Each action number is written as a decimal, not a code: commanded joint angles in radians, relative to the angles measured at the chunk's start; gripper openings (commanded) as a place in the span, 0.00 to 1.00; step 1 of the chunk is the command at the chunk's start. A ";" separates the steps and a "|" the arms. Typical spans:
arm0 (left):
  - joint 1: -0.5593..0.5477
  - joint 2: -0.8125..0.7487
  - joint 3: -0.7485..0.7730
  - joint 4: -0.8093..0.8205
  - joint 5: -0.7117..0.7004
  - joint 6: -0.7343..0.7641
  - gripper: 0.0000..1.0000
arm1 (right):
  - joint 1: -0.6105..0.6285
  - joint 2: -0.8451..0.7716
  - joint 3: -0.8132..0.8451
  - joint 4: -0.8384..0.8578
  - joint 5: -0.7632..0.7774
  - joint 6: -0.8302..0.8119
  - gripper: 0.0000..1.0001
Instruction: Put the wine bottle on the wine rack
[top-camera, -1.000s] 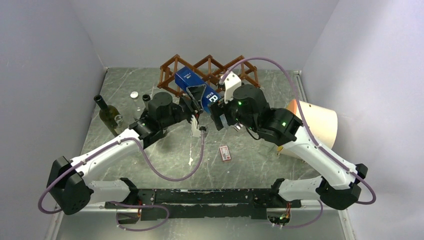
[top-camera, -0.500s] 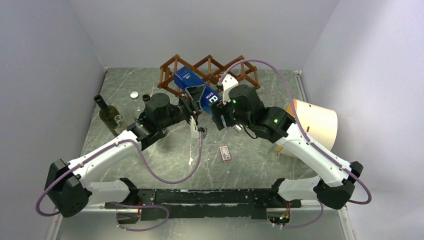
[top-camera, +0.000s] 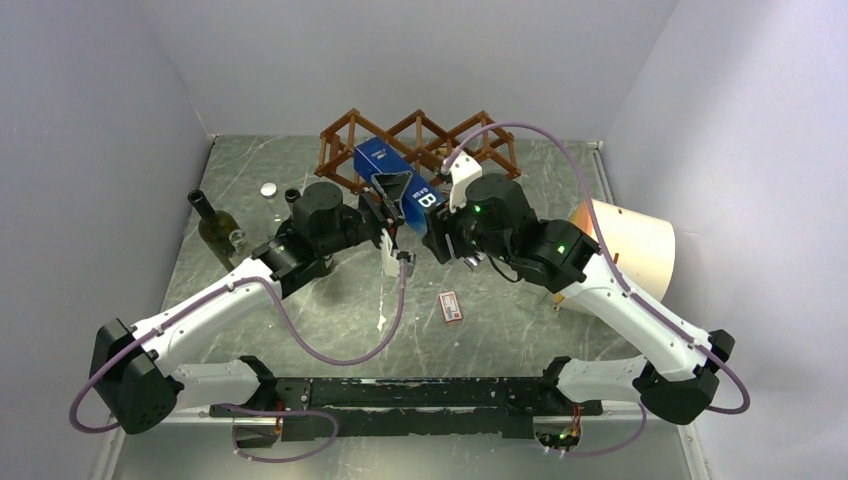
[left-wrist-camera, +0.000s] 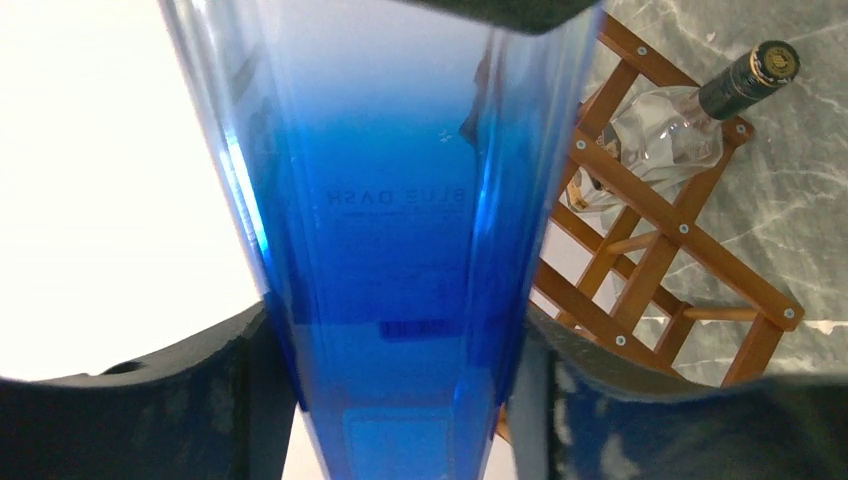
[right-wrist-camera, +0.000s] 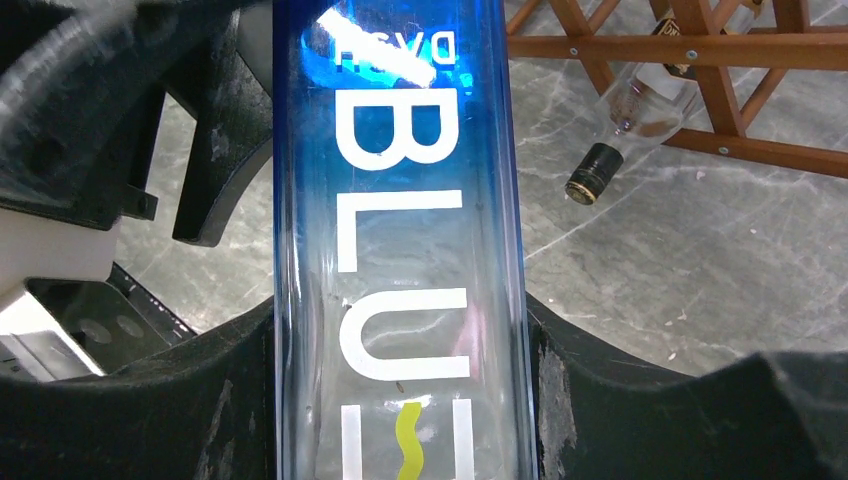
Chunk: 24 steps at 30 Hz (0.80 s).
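Note:
A blue square wine bottle (top-camera: 396, 176) with white lettering hangs tilted above the table, just in front of the reddish-brown lattice wine rack (top-camera: 420, 135). My left gripper (top-camera: 386, 208) is shut on one end of it; in the left wrist view both fingers press the blue glass (left-wrist-camera: 390, 220), with the rack (left-wrist-camera: 650, 240) behind on the right. My right gripper (top-camera: 438, 216) holds the bottle's other side. In the right wrist view its jaws lie against both flanks of the bottle (right-wrist-camera: 400, 230), and the rack (right-wrist-camera: 700, 50) shows at the top right.
A clear bottle (left-wrist-camera: 660, 125) with a dark cap lies in the rack's end cell, neck sticking out (right-wrist-camera: 592, 182). A green bottle (top-camera: 215, 230) and a white-capped clear bottle are at the left. A cream cone-shaped shade (top-camera: 625, 245) lies at the right, a small red card (top-camera: 451, 306) in front.
The right gripper's jaws have closed from wide open onto the blue bottle. The bottle has shifted slightly to the right. The left gripper keeps its hold.

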 joint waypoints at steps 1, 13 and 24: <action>-0.004 -0.043 0.081 0.143 0.010 -0.139 0.72 | -0.020 -0.037 0.015 0.079 0.183 0.045 0.00; -0.005 -0.031 0.121 0.146 0.073 -0.390 0.91 | -0.021 -0.107 0.006 0.174 0.369 0.139 0.00; -0.005 -0.073 0.050 0.526 -0.120 -1.043 0.85 | -0.021 -0.134 -0.106 0.226 0.335 0.181 0.00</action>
